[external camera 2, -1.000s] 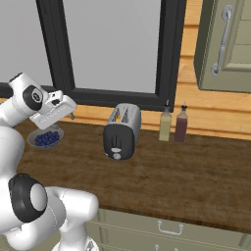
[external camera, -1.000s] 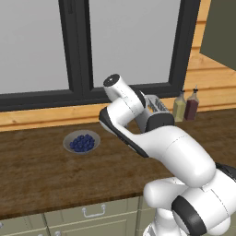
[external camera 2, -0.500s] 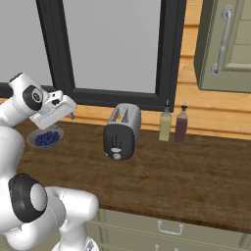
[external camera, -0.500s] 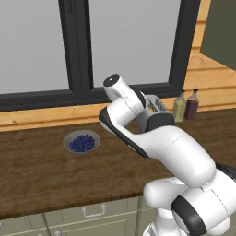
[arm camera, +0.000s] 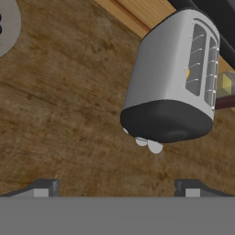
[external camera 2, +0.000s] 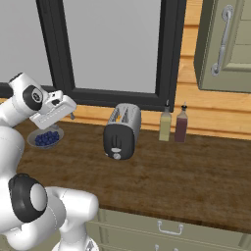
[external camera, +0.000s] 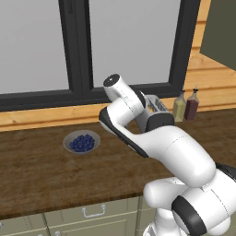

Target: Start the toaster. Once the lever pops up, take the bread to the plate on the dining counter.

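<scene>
Toaster (external camera 2: 121, 131) stands on the wooden worktop (external camera 2: 186, 171) below the dark-framed window (external camera 2: 110, 49), its dark end panel turned toward the front edge, with a small pale knob low on that panel. In the hand view the toaster (arm camera: 172, 78) lies ahead of the gripper (arm camera: 114, 187), upper right of centre, its two slots showing wire guides; a small orange-yellow glint shows inside one slot, too small to say whether it is the bread. In the left base view the toaster (external camera: 156, 105) is partly hidden behind the white arm, its slotted top and part of its dark end showing.

The gripper (external camera 2: 72, 114) hangs in the air to the left of the toaster and apart from it, above the worktop. Its two dark fingertips (arm camera: 43, 188) stand far apart at the bottom of the hand view, with nothing between them, so the jaws are wide and hold nothing.

Two condiment bottles (external camera 2: 173, 124), one pale yellow and one dark red, stand side by side just right of the toaster, near the wooden wall. A grey bowl of blueberries (external camera: 82, 142) sits on the worktop to the left, well apart from the toaster and beneath the arm's wrist in the right base view. A sage-green upper cabinet (external camera 2: 225, 44) with a metal handle hangs at the upper right.
</scene>
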